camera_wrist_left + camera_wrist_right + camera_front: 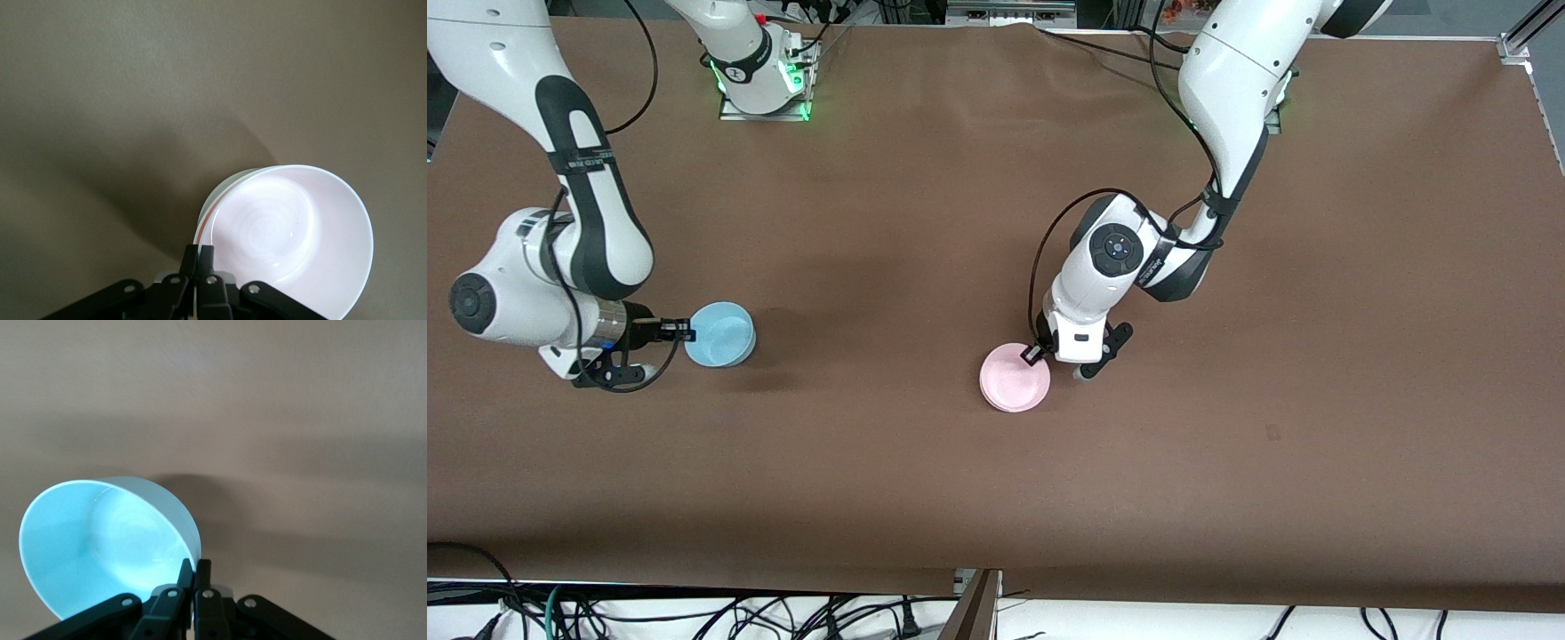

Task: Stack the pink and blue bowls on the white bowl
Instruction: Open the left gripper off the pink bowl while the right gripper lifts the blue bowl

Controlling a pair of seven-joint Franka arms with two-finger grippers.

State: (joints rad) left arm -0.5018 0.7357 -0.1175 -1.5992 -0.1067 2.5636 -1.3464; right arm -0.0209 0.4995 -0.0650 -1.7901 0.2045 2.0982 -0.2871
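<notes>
My right gripper [687, 332] is shut on the rim of the light blue bowl [720, 334] and holds it slightly tilted above the table, toward the right arm's end. The right wrist view shows the blue bowl [100, 547] beside the gripper [195, 567]. My left gripper [1037, 354] is shut on the rim of the pale pink bowl [1014, 378] near the table's middle. In the left wrist view the pink bowl [293, 233] sits nested in the white bowl [223, 190], of which only a thin rim shows, next to the gripper [199, 252].
The brown table [1227, 444] holds nothing else. The arms' bases [763, 80] stand along the edge farthest from the front camera. Cables [694, 613] lie below the nearest edge.
</notes>
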